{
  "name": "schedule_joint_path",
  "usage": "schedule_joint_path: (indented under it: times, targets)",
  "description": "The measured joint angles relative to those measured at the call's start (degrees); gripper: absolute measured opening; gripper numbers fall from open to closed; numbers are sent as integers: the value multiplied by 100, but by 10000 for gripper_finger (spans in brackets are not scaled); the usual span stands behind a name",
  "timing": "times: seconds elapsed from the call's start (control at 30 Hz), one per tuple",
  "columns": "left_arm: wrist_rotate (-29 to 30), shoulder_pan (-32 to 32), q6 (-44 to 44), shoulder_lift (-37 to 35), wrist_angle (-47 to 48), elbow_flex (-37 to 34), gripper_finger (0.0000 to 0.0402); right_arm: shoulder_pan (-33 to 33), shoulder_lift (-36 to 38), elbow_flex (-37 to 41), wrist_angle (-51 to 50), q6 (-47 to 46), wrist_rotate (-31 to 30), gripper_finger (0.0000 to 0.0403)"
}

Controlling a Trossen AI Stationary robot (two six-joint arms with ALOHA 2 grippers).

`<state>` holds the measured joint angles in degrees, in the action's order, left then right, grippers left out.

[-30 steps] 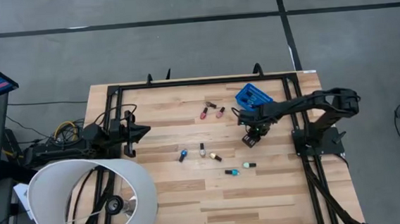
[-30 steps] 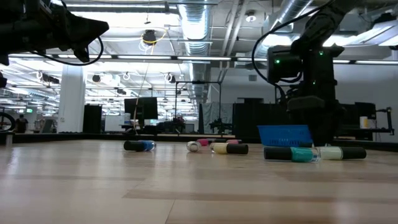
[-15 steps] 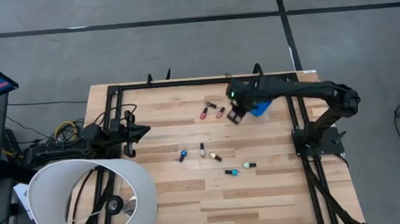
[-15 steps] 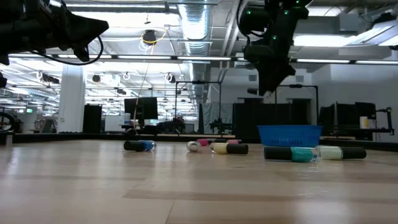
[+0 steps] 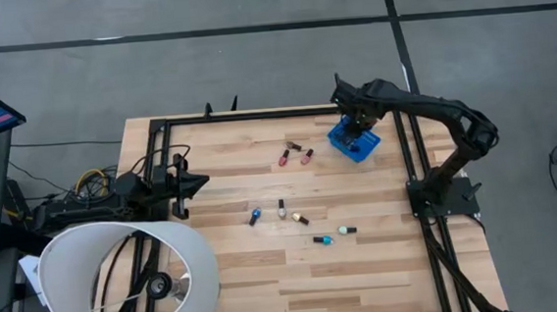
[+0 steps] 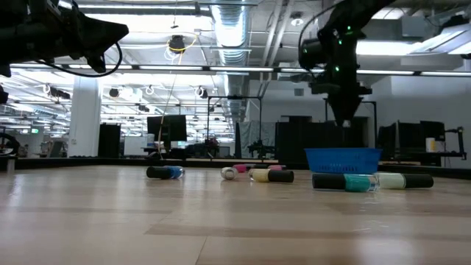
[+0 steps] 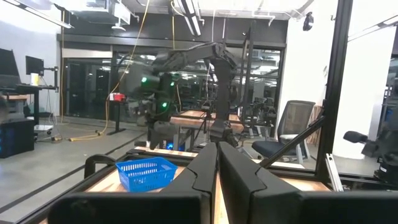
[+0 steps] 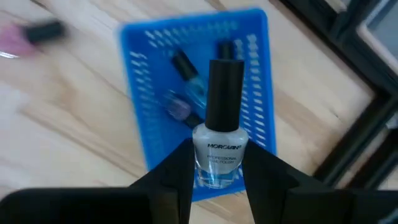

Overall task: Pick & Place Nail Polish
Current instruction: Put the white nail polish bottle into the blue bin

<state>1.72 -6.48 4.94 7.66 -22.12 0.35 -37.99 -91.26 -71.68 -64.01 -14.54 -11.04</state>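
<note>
My right gripper (image 8: 214,163) clamps a pale nail polish bottle (image 8: 219,142) above the blue bin (image 8: 142,93); at least three bottles lie inside, eight remain on the table (image 5: 267,275). My left gripper's (image 7: 217,163) fingers are pressed together.

Blue slotted bin (image 8: 144,93), black-capped pale bottle (image 8: 219,149)

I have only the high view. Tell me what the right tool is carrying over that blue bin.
Observer: The right tool grips a pale nail polish bottle with a black cap, seen in the right wrist view.
Operator: Report what's already in the bin.
Observer: The blue bin holds at least two bottles: a light blue one and a purplish one.
Operator: Give me the tool's height.
Observer: In the low view it hangs well above the bin's rim, not touching.
Operator: Check the left tool.
Observer: Its fingers are together, parked at the table's left side.
</note>
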Motion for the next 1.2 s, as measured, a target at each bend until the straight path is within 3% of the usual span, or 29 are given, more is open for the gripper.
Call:
schedule_joint_path:
  times: [0.37, 1.2]
  targets:
    - [0, -2, 1, 0, -34, 0, 11, -184, -293, 689, 131, 334, -108, 103]
    - [0, -2, -1, 0, -119, 1, 11, -133, -284, 1131, 673, 458, -301, 103]
